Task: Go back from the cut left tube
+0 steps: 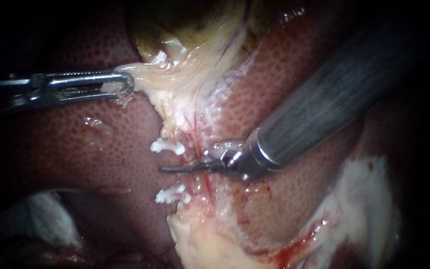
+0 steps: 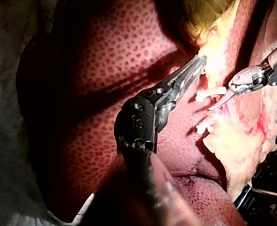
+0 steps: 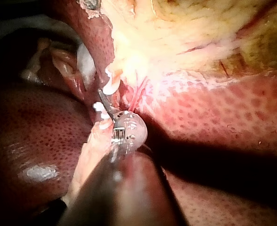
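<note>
- Right now the left tube [image 1: 183,182] sits between the upper clip [image 1: 167,146] and the lower clip [image 1: 172,195], over the liver [image 1: 75,149]; my blades cover the gap, so I cannot make out the cut ends
- My right instrument [image 1: 176,169] lies across that gap, its two thin blades pressed together with nothing visibly held between them
- To back off well, I judge I should leave them closed and draw out straight along the shaft's own line, toward the upper right, so the tip snags neither clip
- A thin red strand [image 1: 206,182] runs just beside the blades' hinge, so no sideways sweep there
- My left instrument [image 1: 125,84] is clamped on the pale tissue [image 1: 175,79] under the gallbladder [image 1: 195,25], well apart from the tube
- Open room lies up the shaft over bare liver; the clips hem the tip in on both sides
</note>
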Available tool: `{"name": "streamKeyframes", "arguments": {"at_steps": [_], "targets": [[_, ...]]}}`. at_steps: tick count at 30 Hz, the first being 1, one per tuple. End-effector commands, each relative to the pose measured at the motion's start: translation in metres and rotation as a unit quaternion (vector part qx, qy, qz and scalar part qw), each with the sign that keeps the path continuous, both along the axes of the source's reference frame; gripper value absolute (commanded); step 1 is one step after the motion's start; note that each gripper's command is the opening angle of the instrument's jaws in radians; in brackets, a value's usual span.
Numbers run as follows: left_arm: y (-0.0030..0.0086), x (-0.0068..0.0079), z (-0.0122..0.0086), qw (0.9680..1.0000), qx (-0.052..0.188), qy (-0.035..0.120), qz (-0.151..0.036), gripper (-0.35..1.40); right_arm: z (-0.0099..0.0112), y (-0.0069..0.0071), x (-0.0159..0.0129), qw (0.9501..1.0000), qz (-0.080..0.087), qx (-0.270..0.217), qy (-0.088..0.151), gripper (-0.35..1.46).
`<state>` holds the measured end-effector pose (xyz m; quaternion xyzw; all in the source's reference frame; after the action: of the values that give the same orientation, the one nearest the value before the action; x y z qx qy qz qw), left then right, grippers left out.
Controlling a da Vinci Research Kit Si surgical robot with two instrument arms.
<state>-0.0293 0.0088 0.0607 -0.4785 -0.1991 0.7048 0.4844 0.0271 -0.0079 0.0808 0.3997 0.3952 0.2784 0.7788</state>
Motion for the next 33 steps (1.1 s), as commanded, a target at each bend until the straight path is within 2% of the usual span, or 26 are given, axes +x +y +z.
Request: {"name": "streamKeyframes", "arguments": {"at_steps": [1, 6, 9, 10, 12, 13, 15, 17, 20, 26, 30, 33], "targets": [[0.0000, 0.0000, 0.0000, 1.0000, 0.000, 0.000, 0.000, -0.35, 0.0000, 0.0000, 0.0000, 1.0000, -0.002, -0.003, 0.002, -0.35], [0.0000, 0.0000, 0.0000, 1.0000, 0.000, 0.000, 0.000, -0.35, 0.0000, 0.0000, 0.0001, 0.9998, -0.005, -0.017, 0.006, -0.35], [0.0000, 0.0000, 0.0000, 1.0000, 0.000, 0.000, 0.000, -0.35, 0.0001, 0.0001, 0.0002, 0.9991, -0.014, -0.037, 0.014, -0.30], [0.0000, 0.0000, 0.0000, 1.0000, 0.000, 0.000, 0.000, -0.35, 0.0002, 0.0001, 0.0003, 0.9989, -0.016, -0.042, 0.016, -0.11], [0.0000, 0.0000, 0.0000, 1.0000, 0.000, 0.000, 0.000, -0.35, 0.0003, 0.0002, 0.0004, 0.9975, -0.025, -0.062, 0.025, 0.41], [0.0000, 0.0000, -0.0001, 1.0000, 0.000, 0.000, 0.000, -0.35, 0.0003, 0.0002, 0.0004, 0.9970, -0.028, -0.067, 0.027, 0.61], [0.0000, 0.0000, -0.0001, 1.0000, 0.000, 0.000, 0.000, -0.35, 0.0002, 0.0002, 0.0006, 0.9958, -0.032, -0.079, 0.034, 0.93], [0.0000, 0.0000, -0.0001, 1.0000, 0.000, 0.000, 0.000, -0.35, 0.0001, 0.0001, 0.0007, 0.9952, -0.030, -0.084, 0.041, 1.09], [0.0000, 0.0000, -0.0001, 1.0000, 0.000, 0.000, 0.000, -0.35, 0.0000, 0.0001, 0.0007, 0.9948, -0.027, -0.086, 0.047, 1.21], [0.0000, 0.0000, -0.0001, 1.0000, 0.000, 0.000, 0.000, -0.35, 0.0000, 0.0000, 0.0005, 0.9938, -0.031, -0.094, 0.051, 1.30], [0.0000, 0.0002, -0.0001, 1.0000, 0.000, 0.000, 0.000, -0.35, -0.0005, -0.0005, -0.0005, 0.9906, -0.043, -0.113, 0.063, 1.40], [0.0000, 0.0002, -0.0002, 1.0000, 0.000, 0.000, 0.001, -0.35, -0.0013, -0.0013, -0.0027, 0.9856, -0.058, -0.138, 0.077, 1.40]]}}
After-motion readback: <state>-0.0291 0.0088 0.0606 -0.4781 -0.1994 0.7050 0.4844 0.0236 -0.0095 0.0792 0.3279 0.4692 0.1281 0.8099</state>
